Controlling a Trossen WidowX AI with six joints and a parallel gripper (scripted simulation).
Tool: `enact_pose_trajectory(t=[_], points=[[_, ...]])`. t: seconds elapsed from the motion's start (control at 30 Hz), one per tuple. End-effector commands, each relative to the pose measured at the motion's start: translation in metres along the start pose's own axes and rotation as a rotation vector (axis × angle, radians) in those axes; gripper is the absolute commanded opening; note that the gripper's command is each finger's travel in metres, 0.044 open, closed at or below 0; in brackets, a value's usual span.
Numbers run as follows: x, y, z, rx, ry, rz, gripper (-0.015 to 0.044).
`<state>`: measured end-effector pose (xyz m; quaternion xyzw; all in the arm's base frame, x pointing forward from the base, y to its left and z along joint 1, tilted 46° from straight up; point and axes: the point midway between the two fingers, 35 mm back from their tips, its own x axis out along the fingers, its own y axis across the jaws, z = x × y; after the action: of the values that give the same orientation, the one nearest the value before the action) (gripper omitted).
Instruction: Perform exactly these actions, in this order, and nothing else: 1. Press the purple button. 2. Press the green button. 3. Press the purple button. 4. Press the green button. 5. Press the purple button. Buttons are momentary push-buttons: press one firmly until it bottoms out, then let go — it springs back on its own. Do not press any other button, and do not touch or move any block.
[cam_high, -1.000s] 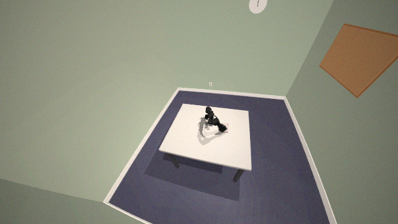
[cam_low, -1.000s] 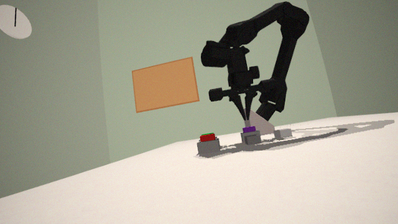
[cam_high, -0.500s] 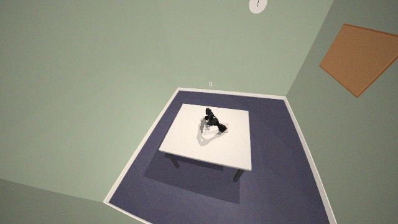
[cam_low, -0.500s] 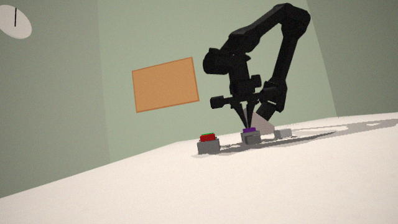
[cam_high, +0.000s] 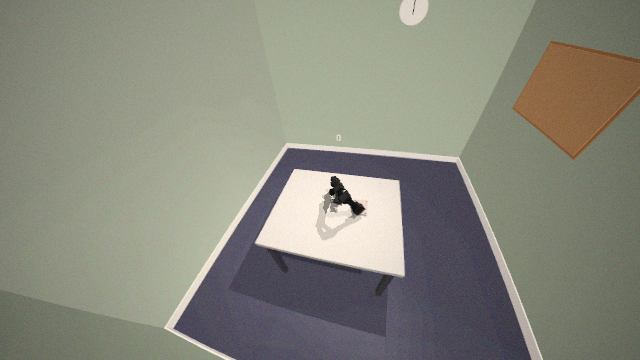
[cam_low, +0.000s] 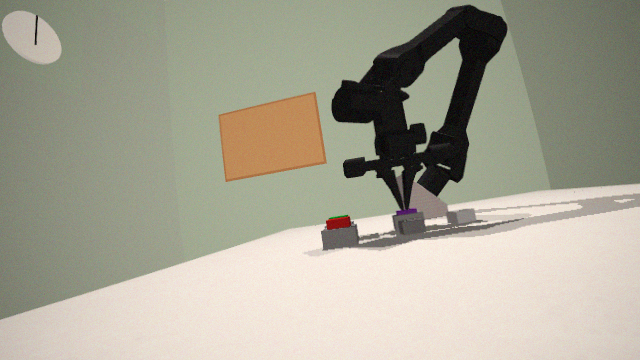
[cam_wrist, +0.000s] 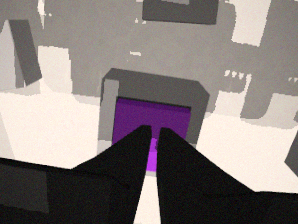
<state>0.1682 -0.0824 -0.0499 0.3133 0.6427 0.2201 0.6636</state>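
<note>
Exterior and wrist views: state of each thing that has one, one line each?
gripper: shut, empty, fingertips down on the purple button.
purple button: under the fingertips, sitting low in its grey housing; cannot tell if bottomed out.
green button: mostly hidden behind the red button, untouched.
red button: upright, apart from the gripper.

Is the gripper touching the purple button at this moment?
Touching. In the exterior view the shut gripper has its fingertips meeting the top of the purple button, no gap.
</note>
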Motion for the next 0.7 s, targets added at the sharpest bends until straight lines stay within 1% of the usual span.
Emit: enact_pose_trajectory(t=[0.0, 0.1, 0.17, 0.23, 0.4, 0.47, 0.57, 0.67], points=[[0.003, 0.002, -0.003, 0.010, 0.005, 0.010, 0.0020], [0.003, 0.002, -0.003, 0.010, 0.005, 0.010, 0.0020], [-0.010, 0.000, 0.000, 0.004, 0.002, 0.003, 0.0020], [-0.030, 0.001, -0.002, 0.010, 0.005, 0.008, 0.0020], [-0.035, 0.001, -0.002, 0.011, 0.006, 0.009, 0.0020], [-0.050, 0.000, -0.001, 0.011, 0.006, 0.008, 0.0020], [-0.086, 0.000, -0.002, 0.012, 0.006, 0.008, 0.0020], [-0.094, 0.000, -0.002, 0.012, 0.007, 0.008, 0.0020]])
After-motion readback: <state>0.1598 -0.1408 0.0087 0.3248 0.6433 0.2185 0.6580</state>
